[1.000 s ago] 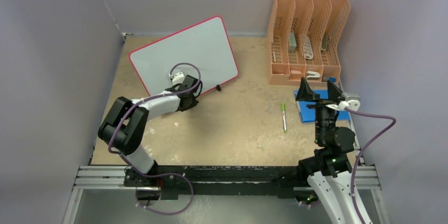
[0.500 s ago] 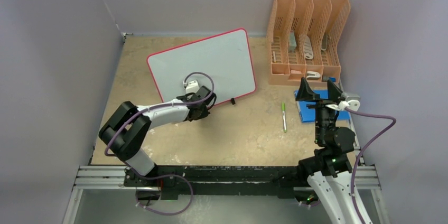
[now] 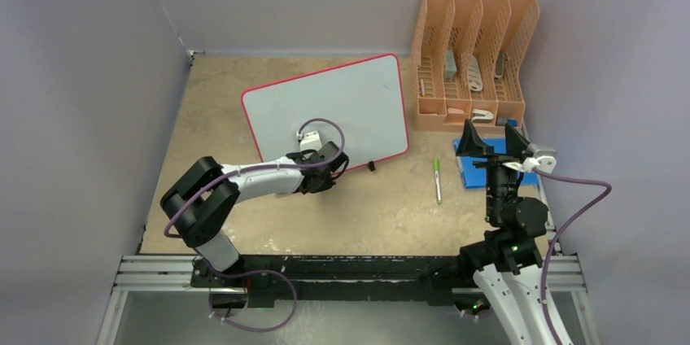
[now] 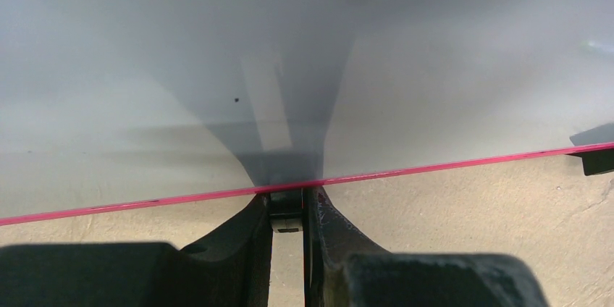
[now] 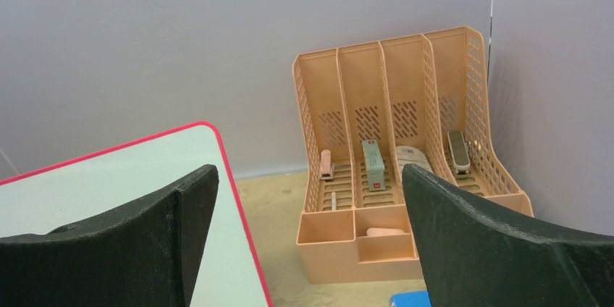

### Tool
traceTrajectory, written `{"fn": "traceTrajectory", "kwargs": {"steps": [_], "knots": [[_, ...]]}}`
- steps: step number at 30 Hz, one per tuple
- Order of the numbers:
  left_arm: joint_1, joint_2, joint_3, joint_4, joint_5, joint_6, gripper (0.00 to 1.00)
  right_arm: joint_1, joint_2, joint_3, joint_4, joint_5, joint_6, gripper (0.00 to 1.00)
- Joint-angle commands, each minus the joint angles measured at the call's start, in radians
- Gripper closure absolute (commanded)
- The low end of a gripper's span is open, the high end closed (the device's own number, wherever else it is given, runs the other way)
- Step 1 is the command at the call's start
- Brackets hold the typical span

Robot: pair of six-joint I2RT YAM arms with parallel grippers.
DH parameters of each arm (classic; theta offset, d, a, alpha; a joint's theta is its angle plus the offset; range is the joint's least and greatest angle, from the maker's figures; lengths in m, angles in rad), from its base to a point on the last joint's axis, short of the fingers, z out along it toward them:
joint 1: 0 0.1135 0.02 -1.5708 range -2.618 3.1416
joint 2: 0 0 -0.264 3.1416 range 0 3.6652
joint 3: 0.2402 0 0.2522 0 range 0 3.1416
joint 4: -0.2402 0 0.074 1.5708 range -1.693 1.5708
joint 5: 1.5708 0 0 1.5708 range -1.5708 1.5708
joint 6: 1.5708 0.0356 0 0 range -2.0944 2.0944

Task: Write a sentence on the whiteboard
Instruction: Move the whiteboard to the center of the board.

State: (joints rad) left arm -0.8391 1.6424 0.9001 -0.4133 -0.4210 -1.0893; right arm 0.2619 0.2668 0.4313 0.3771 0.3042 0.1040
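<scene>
The whiteboard (image 3: 334, 105) lies tilted on the sandy table, pale grey with a thin red rim. Its bare face fills the left wrist view (image 4: 362, 68), and its corner shows in the right wrist view (image 5: 108, 184). The sentence is not in view. My left gripper (image 3: 325, 172) is at the board's near edge. Its jaws (image 4: 289, 195) are shut on a small black clip foot (image 4: 287, 213) under the rim. My right gripper (image 3: 492, 143) hangs open above the right side of the table, with nothing between its fingers (image 5: 305, 173).
A green-capped marker (image 3: 437, 180) lies on the table right of the board. A flat blue rectangle (image 3: 476, 170) sits under the right gripper. An orange desk organizer (image 3: 474, 56) with small items stands at the back right. A second clip foot (image 3: 372, 166) sticks out at the board's near right.
The left arm has dragged the whiteboard to the right, toward the organizer, with its grip unchanged. The right arm has not moved.
</scene>
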Motion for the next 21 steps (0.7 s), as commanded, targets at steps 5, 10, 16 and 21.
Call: {"fn": "traceTrajectory", "kwargs": {"steps": [5, 10, 16, 21], "knots": [[-0.038, 0.043, 0.048, -0.004, 0.062, 0.000, 1.00, 0.010, -0.015, 0.002, 0.047, 0.000, -0.008, 0.01], [-0.050, 0.025, 0.047, -0.031, 0.050, -0.016, 0.88, 0.010, -0.015, 0.004, 0.042, -0.002, -0.009, 0.01], [-0.057, -0.026, 0.040, -0.059, 0.039, -0.029, 0.70, 0.010, -0.011, 0.009, 0.037, -0.010, -0.009, 0.01], [-0.065, -0.082, 0.041, -0.097, 0.048, -0.044, 0.61, 0.011, -0.001, 0.011, 0.034, -0.051, -0.006, 0.01]]}}
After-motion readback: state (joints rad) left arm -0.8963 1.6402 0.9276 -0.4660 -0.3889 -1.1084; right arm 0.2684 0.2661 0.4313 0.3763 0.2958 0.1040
